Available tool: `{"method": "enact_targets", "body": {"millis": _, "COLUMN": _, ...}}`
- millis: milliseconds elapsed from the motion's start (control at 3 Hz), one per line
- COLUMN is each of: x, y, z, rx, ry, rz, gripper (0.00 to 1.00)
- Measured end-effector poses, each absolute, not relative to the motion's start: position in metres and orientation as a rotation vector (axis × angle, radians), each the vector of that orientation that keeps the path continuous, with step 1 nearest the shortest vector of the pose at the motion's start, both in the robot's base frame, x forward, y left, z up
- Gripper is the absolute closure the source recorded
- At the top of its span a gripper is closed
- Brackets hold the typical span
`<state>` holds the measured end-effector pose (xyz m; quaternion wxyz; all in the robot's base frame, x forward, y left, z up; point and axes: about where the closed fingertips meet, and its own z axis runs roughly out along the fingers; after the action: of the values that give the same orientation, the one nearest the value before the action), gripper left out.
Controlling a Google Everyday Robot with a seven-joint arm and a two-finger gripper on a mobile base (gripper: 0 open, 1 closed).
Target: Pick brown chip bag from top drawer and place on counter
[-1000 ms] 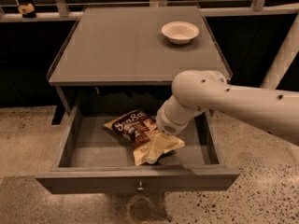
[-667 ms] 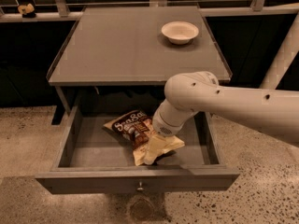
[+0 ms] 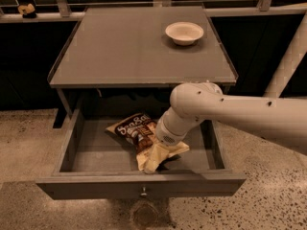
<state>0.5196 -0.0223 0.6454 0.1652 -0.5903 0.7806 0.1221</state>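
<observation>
– Gripper first: where is it?

– Down inside the open top drawer, at the end of a white arm reaching in from the right. It sits right on the brown chip bag, hidden behind the wrist. I cannot tell whether it is open or closed.

– And the bag?

– Lying on the drawer floor, near the middle. Its dark panel with white lettering points back and left. One pale end sticks out toward the drawer front, just below the wrist.

– What could go wrong?

– My guess: the crinkled film could slip out of a shallow pinch. If only one end is caught, the bag would dangle and could snag the drawer front on the way up. The counter overhangs the back of the drawer, so a straight lift might knock its rim. A white bowl stands at the counter's back right and could be nudged during placing.

– Anything different from a second ago?

– The arm's elbow has dropped lower and shifted slightly left, closer over the bag. The bag itself has not moved.
</observation>
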Motion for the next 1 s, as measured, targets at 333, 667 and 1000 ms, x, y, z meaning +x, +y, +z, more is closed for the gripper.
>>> {"method": "enact_targets", "body": {"millis": 333, "x": 0.517, "y": -0.02, "z": 0.641, "rx": -1.675, "ry": 2.203, "rz": 0.391, "gripper": 0.0}}
{"method": "enact_targets", "body": {"millis": 667, "x": 0.517, "y": -0.02, "z": 0.641, "rx": -1.675, "ry": 2.203, "rz": 0.391, "gripper": 0.0}}
{"method": "enact_targets", "body": {"millis": 1000, "x": 0.522, "y": -0.017, "z": 0.653, "rx": -1.671, "ry": 2.176, "rz": 0.36, "gripper": 0.0}}
